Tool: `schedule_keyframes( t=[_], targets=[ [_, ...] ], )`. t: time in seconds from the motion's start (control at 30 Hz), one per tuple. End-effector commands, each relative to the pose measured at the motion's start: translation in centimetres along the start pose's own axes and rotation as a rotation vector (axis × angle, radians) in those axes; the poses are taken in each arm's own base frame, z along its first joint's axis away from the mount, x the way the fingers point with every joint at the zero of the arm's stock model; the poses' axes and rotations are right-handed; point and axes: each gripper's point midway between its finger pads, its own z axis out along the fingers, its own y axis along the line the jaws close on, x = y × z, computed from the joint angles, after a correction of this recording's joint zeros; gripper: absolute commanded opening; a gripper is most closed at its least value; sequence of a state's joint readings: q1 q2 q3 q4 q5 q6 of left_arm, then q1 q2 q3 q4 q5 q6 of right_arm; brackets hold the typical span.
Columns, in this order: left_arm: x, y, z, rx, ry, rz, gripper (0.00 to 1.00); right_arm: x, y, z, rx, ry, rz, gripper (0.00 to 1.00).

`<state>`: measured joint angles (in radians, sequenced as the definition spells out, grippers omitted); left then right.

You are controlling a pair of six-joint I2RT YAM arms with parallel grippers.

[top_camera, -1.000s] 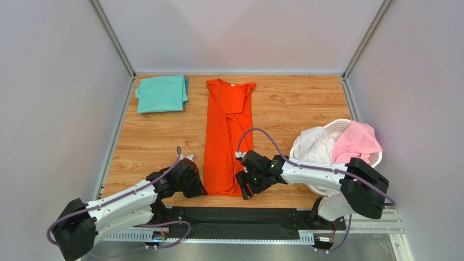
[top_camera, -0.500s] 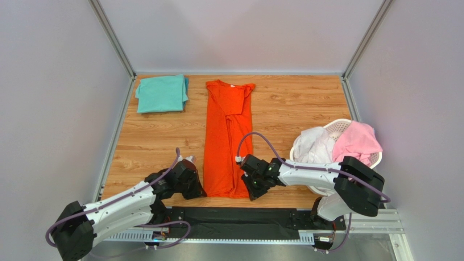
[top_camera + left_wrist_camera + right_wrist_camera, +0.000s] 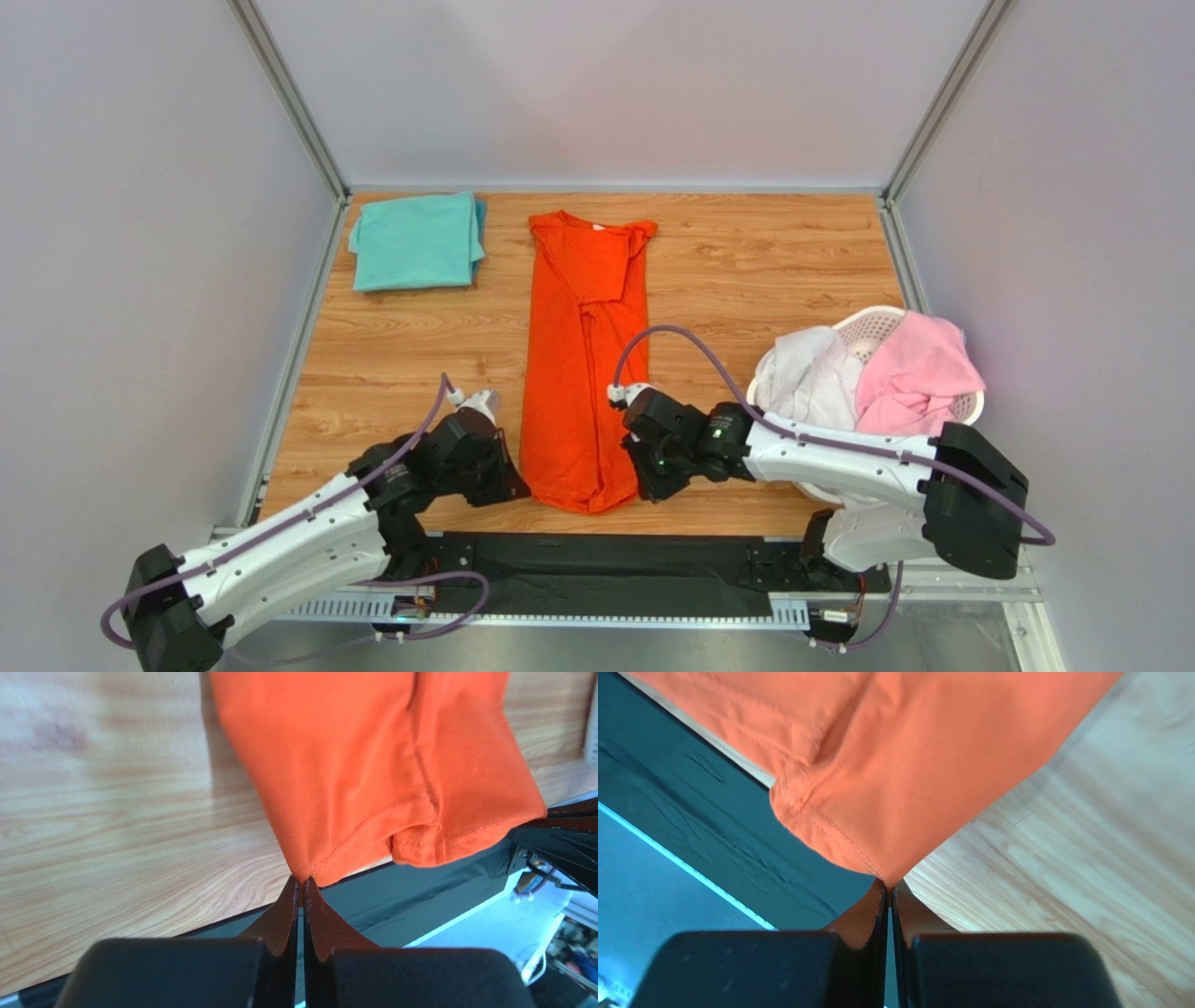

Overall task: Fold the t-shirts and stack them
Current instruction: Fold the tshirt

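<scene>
An orange-red t-shirt (image 3: 582,357) lies lengthwise down the middle of the table, its sides folded in, collar at the far end. My left gripper (image 3: 301,880) is shut on the hem's near left corner (image 3: 309,870). At the near right corner (image 3: 887,873) my right gripper (image 3: 889,883) is shut on the hem too. The near hem (image 3: 589,490) is lifted and bunched between the two grippers. A folded teal-green t-shirt (image 3: 415,240) rests at the far left. Pale pink (image 3: 916,367) and white (image 3: 811,375) shirts fill the basket.
A white perforated basket (image 3: 898,325) stands at the right edge of the table. A black strip (image 3: 617,560) runs along the table's near edge under the arm bases. Grey walls close the table on three sides.
My right gripper closed on the hem's right corner. Both grippers have raised the near hem slightly, and it now bunches off the table.
</scene>
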<state>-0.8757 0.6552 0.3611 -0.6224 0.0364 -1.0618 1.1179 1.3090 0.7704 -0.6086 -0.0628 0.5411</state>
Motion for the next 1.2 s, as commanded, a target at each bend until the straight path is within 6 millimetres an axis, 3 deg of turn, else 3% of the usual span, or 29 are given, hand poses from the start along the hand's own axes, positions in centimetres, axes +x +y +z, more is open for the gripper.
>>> schedule_keyframes(
  t=[0.0,0.03,0.17,0.2,0.33,0.57,0.83,0.97,1.17],
  targets=[
    [-3.1,-1.9,-1.3,-0.01,-0.1,0.051,0.0,-4.1,-0.8,-2.3,0.064,-0.13,-0.015,0.02],
    [-4.1,-3.0,-1.8,0.002,-0.127,0.06,0.0,-5.3,-0.6,-2.9,0.063,-0.162,-0.016,0.02],
    [-7.1,-4.1,-2.2,-0.065,-0.185,0.083,0.0,-8.9,-1.4,-4.5,0.095,-0.247,-0.011,0.02],
    [-8.2,-3.8,-2.3,-0.096,-0.213,0.077,0.0,-9.9,-2.0,-4.8,0.109,-0.262,-0.007,0.02],
    [-12.0,-6.1,-3.2,-0.083,-0.29,0.083,0.0,-13.1,-3.9,-5.7,0.165,-0.319,0.016,0.02],
    [-17.5,-8.3,-2.1,-0.071,-0.323,0.093,0.0,-19.5,-6.6,-7.3,0.182,-0.429,0.067,0.02],
    [-24.2,-9.4,-0.9,-0.083,-0.36,0.074,0.0,-24.3,-9.5,-6.9,0.197,-0.46,0.094,0.01],
    [-26.6,-9.5,0.6,-0.057,-0.354,0.065,0.0,-26.1,-12.3,-5.4,0.215,-0.435,0.143,0.01],
    [-29.2,-8.4,2.3,-0.098,-0.333,0.063,0.0,-28.2,-13.7,-4.0,0.171,-0.417,0.159,0.01]
  ],
)
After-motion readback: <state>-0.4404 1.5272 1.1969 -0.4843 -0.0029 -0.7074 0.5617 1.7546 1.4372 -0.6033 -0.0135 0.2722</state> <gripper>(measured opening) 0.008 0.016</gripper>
